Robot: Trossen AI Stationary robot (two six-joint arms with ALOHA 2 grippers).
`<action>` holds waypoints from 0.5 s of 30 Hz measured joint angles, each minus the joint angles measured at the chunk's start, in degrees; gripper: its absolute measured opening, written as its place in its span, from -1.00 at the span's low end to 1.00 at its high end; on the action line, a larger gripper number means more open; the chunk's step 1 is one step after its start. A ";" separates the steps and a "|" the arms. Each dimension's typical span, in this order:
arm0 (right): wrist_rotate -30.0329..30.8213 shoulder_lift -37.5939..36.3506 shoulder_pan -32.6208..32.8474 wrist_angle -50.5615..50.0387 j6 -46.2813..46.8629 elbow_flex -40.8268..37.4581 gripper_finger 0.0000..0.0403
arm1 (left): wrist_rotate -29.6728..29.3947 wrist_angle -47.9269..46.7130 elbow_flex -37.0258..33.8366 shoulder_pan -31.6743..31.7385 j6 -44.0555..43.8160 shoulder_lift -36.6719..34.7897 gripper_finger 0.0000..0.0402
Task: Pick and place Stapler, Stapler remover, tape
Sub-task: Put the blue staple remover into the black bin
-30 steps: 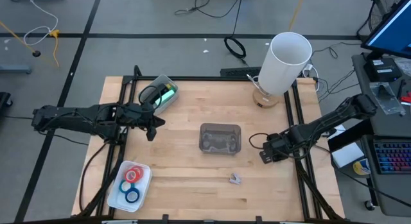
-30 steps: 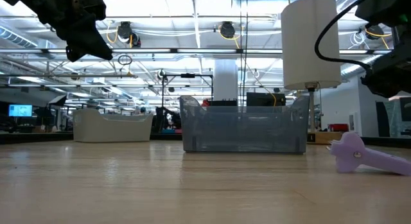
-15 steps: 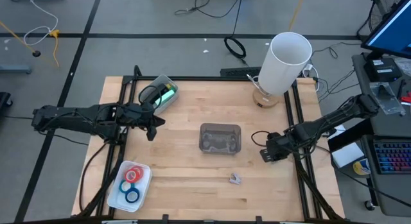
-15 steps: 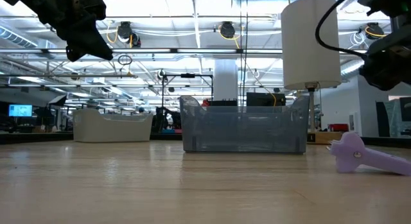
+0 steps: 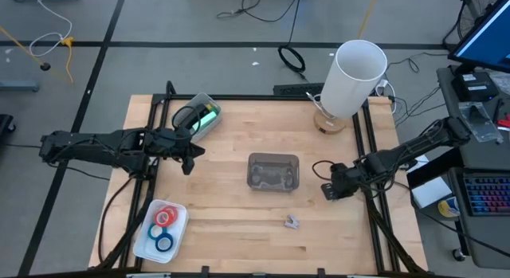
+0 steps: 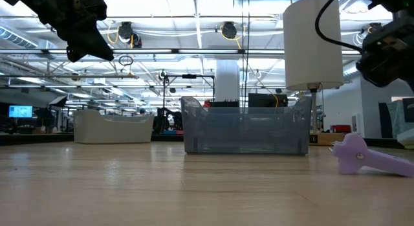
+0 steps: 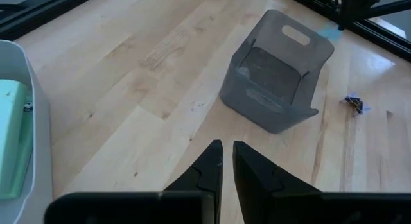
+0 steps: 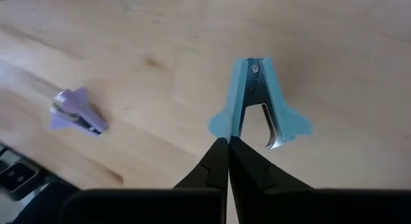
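wooden table (image 5: 231, 150) holds two staple removers; right end effector (image 8: 228, 144) pinches the blue one (image 8: 260, 105).

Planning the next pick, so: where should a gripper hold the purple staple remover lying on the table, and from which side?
Probably from straight above: the purple staple remover lies flat on bare wood with nothing beside it. Pinch across its narrow body, behind the flared wings. The right gripper is shut on a blue staple remover.
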 joint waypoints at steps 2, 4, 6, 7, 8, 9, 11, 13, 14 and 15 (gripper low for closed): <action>-0.02 0.00 0.00 1.39 -0.74 0.00 -1.00 | 0.01 0.00 0.00 0.00 0.00 -0.01 -0.81; -0.09 0.00 0.00 2.90 -1.10 0.00 -1.00 | 0.01 0.00 0.00 0.00 0.00 0.01 -0.81; -0.18 -0.18 0.02 4.46 -1.41 0.00 -1.00 | 0.01 0.00 0.00 0.02 0.00 0.01 -0.81; -0.17 -0.43 0.02 5.35 -1.58 0.00 -1.00 | 0.01 0.00 0.00 0.00 0.00 0.01 -0.81; -0.18 -0.79 0.02 6.35 -1.64 0.00 -1.00 | 0.01 0.00 0.00 0.00 0.01 0.01 -0.81; -0.18 -1.20 0.02 7.16 -1.64 0.02 -1.00 | 0.01 0.00 0.00 0.02 0.00 0.01 -0.81; -0.18 -2.18 0.02 8.45 -1.60 0.02 -1.00 | 0.01 0.02 0.00 0.02 0.00 0.01 -0.81; -0.28 -3.38 0.02 10.14 -1.68 0.02 -1.00 | 0.01 0.02 0.00 0.02 0.02 0.01 -0.81; -0.33 -3.98 0.02 11.12 -1.95 0.02 -1.00 | 0.01 0.00 0.00 0.02 0.02 0.01 -0.81; -0.33 -4.63 0.02 12.35 -2.29 0.02 -1.00 | 0.01 0.00 0.00 0.01 0.02 0.00 -0.81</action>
